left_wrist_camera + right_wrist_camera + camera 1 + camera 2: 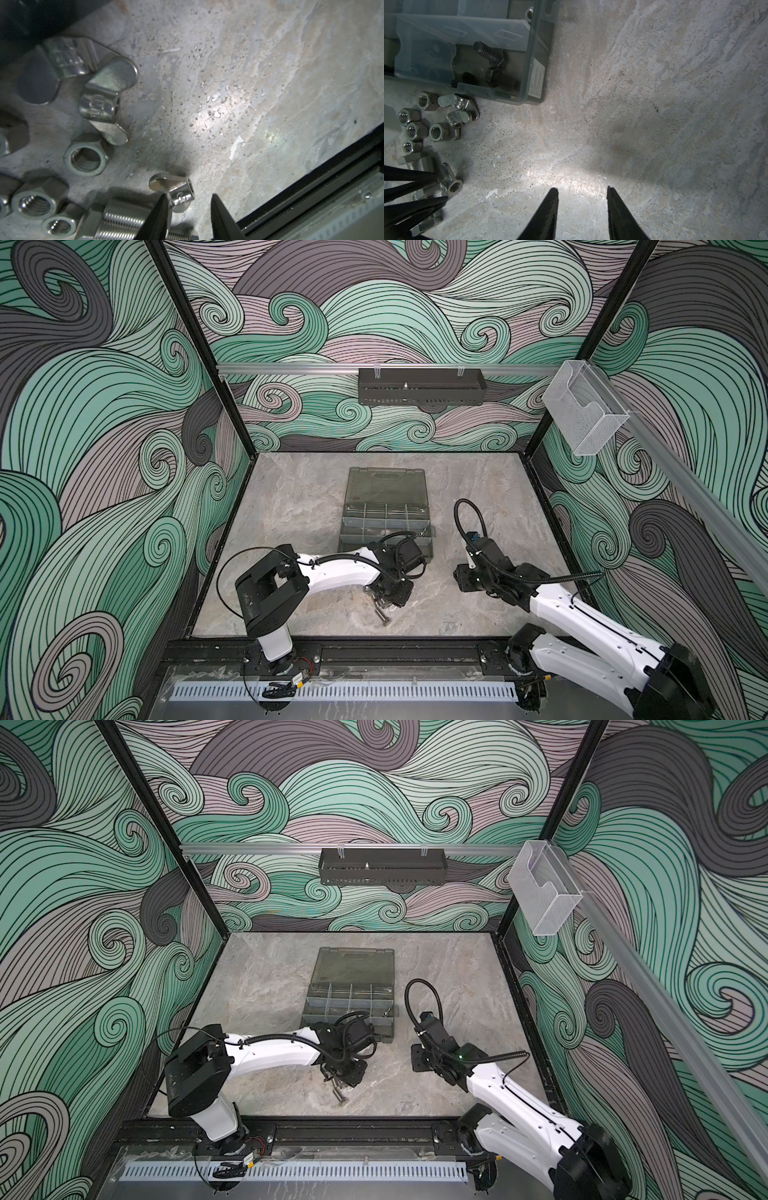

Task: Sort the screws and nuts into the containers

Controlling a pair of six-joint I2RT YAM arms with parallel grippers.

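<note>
Left wrist view: we log left gripper [188,197], jaws parted astride a wing nut [176,194], nothing gripped. Risk: tip-only, off-centre closing squirts it against the large threaded bolt [122,216].

Robotics laboratory test cell: a stone-look worktop [299,497] enclosed by swirl-printed wall panels [374,302] on black frame posts [197,344] with aluminium rails [291,369], left arm [332,572] and right arm [582,610] bolted to a black base rail [395,649] at the near edge.

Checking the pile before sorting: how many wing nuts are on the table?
3. Two wing nuts lie side by side near the case corner; the third sits between the fingers of the open left gripper. Others may be hidden under the arm.
</note>
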